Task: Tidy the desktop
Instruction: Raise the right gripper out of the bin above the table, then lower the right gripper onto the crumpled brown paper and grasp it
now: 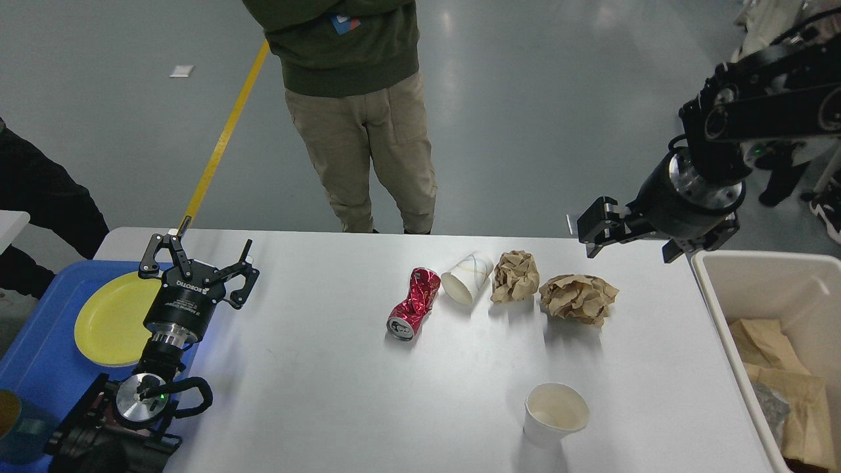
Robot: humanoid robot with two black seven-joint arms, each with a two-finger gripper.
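The white desktop (315, 368) holds a crushed red can (412, 303), a paper cup lying on its side (468, 278), two crumpled brown paper balls (516, 276) (578, 299) in a row, and an upright white paper cup (555, 414) near the front. My left gripper (200, 259) stands open and empty over the table's left end, beside the yellow plate. At the back right edge my right gripper (631, 246) hangs open and empty, above and behind the right paper ball, not touching it.
A blue tray (39, 355) at the left carries a yellow plate (108, 318). At the right stands a beige bin (775, 289) with brown paper inside. A person (361, 118) stands at the table's far edge.
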